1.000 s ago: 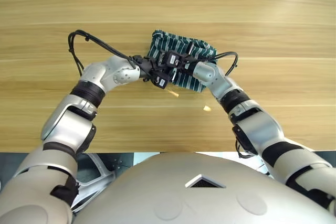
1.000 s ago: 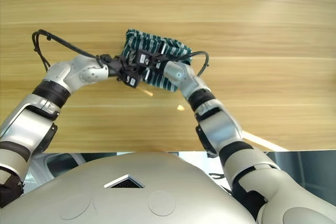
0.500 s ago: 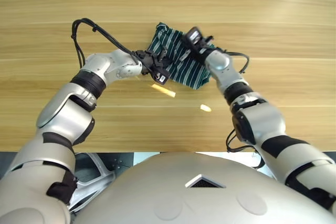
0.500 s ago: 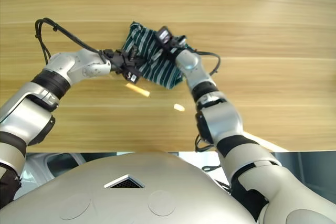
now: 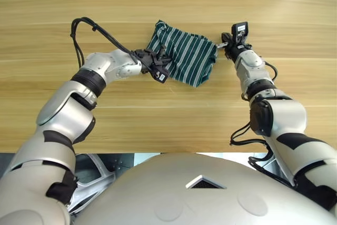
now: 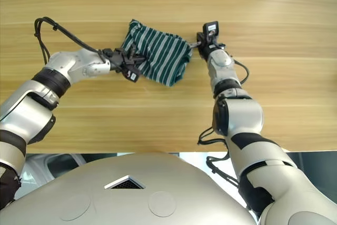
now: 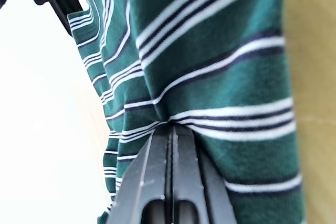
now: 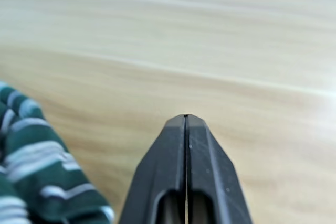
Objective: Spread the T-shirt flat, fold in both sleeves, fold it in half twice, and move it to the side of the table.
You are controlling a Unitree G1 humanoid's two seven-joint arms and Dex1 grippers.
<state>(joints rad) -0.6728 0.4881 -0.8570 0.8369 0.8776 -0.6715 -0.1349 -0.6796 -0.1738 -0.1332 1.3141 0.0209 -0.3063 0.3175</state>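
**A:** Where is the T-shirt (image 5: pixel 184 56) right now?

**B:** It lies on the wooden surface (image 5: pixel 158 3) as a small striped bundle between the two claws. The left claw (image 5: pixel 157 69) is at one edge and is pinching it. The wrist view shows its tips clamped together with a pucker of green cloth caught between them. The right claw (image 5: pixel 222 43) is just beside the opposite edge, and I can't tell whether it touches. Its tips are pressed together with nothing between them, and there is bare wood beneath.

**A:** So only one side is held. How will the cloth behave?

**B:** I'd say it is light, limp and easily disturbed. It has no stiffness, so whatever hangs beyond the left claw's pinch will sag or trail. The layers look loosely stacked, and the corner nearest the right claw bulges slightly. They could slide over one another if the bundle is dragged from one edge.

**A:** Where would you take hold?

**B:** I'd grip at a folded edge and go deep enough to catch every layer, not just the top one. The right claw would need to part its tips and bite the edge next to it, opposite the left claw's pinch. With both sides held, the bundle could be lifted or slid evenly towards the side. The wood looks smooth, so it shouldn't snag.
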